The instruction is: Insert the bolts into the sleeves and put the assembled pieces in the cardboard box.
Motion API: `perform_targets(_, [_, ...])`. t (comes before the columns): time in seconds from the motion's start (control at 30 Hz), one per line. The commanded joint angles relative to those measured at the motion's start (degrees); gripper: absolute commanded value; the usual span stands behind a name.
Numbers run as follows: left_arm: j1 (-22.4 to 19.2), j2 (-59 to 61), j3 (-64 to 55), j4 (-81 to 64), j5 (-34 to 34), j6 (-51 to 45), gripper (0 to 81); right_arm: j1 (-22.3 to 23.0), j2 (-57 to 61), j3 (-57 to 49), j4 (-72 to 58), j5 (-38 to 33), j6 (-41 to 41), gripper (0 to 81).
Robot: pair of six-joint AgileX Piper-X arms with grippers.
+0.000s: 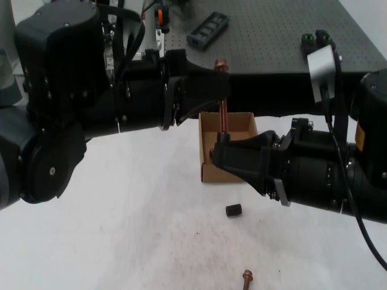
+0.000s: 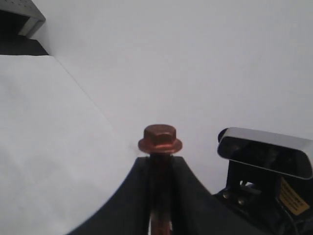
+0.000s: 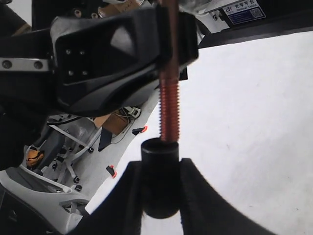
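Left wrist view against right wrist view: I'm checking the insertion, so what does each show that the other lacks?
Left wrist: the hex head of the copper bolt. Right wrist: the black sleeve in the right gripper, with the threaded end meeting its top. Both: the copper bolt clamped in the left gripper.

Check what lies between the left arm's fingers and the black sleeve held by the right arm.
The copper bolt: its threaded shank spans the gap and reaches the top of the sleeve, clearest in the right wrist view.
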Motion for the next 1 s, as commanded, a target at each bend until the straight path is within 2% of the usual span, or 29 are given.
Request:
perform_targets(0.0, [-0.1,-1.0,-0.4,-1.5,4.2,-0.2,0.6,0.0,-0.5,-0.8,-1.2,0.4,-0.7,0.3])
perform_targets(0.27, [-0.1,-1.0,-0.4,-1.5,6.8,-0.2,0.6,0.0,-0.5,-0.8,-1.0,0.4,-0.7,0.3])
perform_targets(0.5, [-0.1,-1.1,-0.4,-1.5,16.7,4.4,0.9,0.0,-0.5,-0.8,-1.7,1.7,-0.7,0.3])
perform_targets(0.6, [-0.1,-1.1,-0.4,-1.5,16.6,7.0,15.1,0.0,-0.5,-0.8,-2.0,1.7,-0.7,0.3])
perform_targets(0.7, [-0.1,-1.1,-0.4,-1.5,12.9,7.5,41.2,-0.9,-0.5,-0.8,-2.4,1.7,-2.2,0.3])
perform_targets(0.77, [-0.1,-1.1,-0.4,-1.1,8.8,6.7,52.4,-2.8,-0.5,-0.8,-3.3,1.7,-2.2,0.3])
perform_targets(0.87, [-0.1,-1.1,-0.4,0.9,4.3,7.8,50.7,-7.2,-0.3,-1.3,-3.7,3.4,-2.6,0.3])
perform_targets(0.97, [-0.1,-1.1,-0.4,5.1,0.4,10.1,49.4,-12.6,2.5,-3.6,-3.0,4.3,-7.1,0.3])
